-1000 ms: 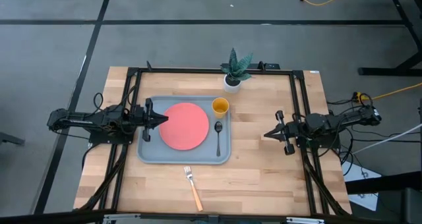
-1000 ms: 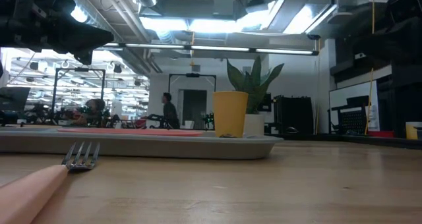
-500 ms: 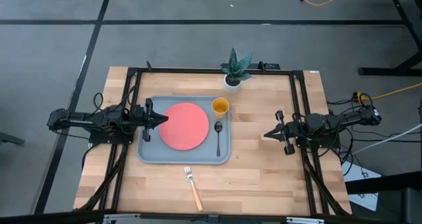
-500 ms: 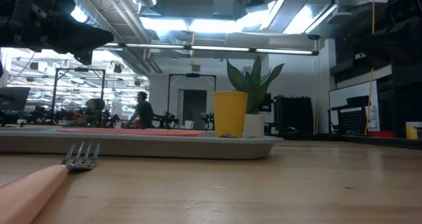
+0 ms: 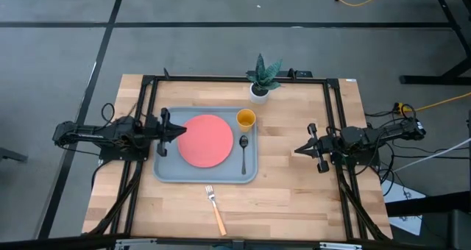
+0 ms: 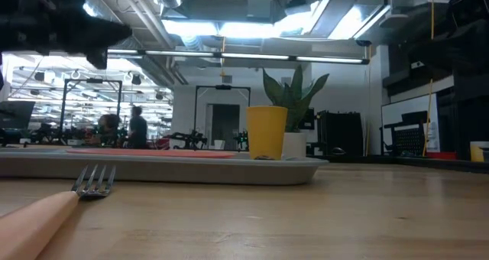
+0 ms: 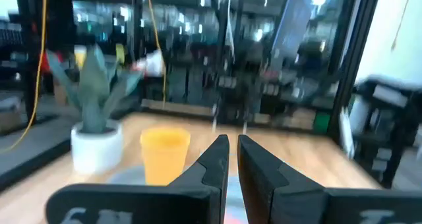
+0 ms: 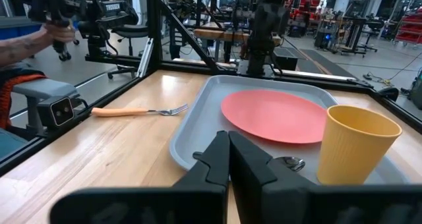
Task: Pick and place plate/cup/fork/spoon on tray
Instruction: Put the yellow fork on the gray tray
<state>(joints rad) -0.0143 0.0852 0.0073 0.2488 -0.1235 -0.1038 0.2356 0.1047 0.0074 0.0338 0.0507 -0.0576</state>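
On the tray [image 5: 163, 170] sit plate [image 5: 205, 140], cup [image 5: 246, 118], spoon [image 5: 243, 151]; fork [image 5: 215, 209] lies outside; both arms' jaws pressed together, empty.

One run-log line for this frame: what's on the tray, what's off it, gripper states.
on grey-blue tray: coral plate, yellow cup, dark spoon | off: orange-handled fork | left gripper shut, empty | right gripper shut, empty

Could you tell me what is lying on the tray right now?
On the tray lie the plate, the cup and the spoon. The fork lies outside it on the table. Anything beneath the plate is hidden.
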